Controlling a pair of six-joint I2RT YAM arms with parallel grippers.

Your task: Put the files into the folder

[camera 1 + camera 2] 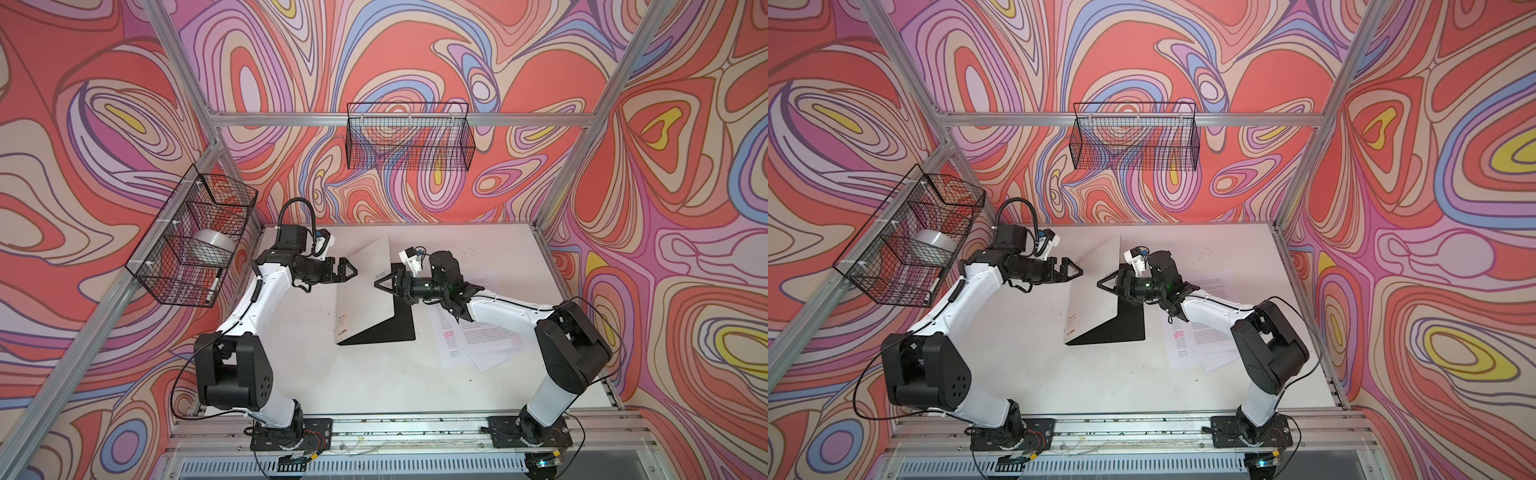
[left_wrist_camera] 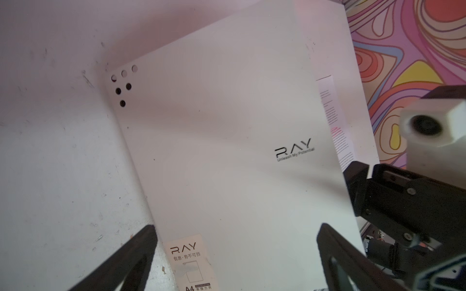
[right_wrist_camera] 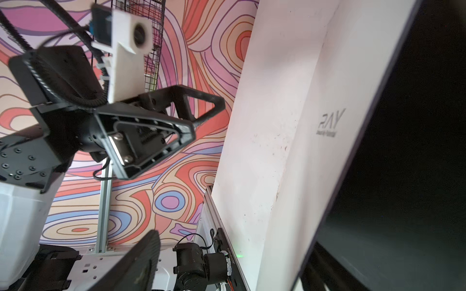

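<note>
Left wrist view shows you the folder point(image 2: 227, 151) printed "RAY Unleash My Potential", sticker point(image 2: 193, 262) "A4". Your left gripper point(image 1: 350, 272) and right gripper point(image 1: 384, 284) flank it, both spread wide.

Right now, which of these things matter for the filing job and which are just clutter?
Job:
- folder, half open mid-table
- files, loose sheets beside it, partly under the right arm

Lying about:
- side basket with white bowl and marker
- back basket
</note>
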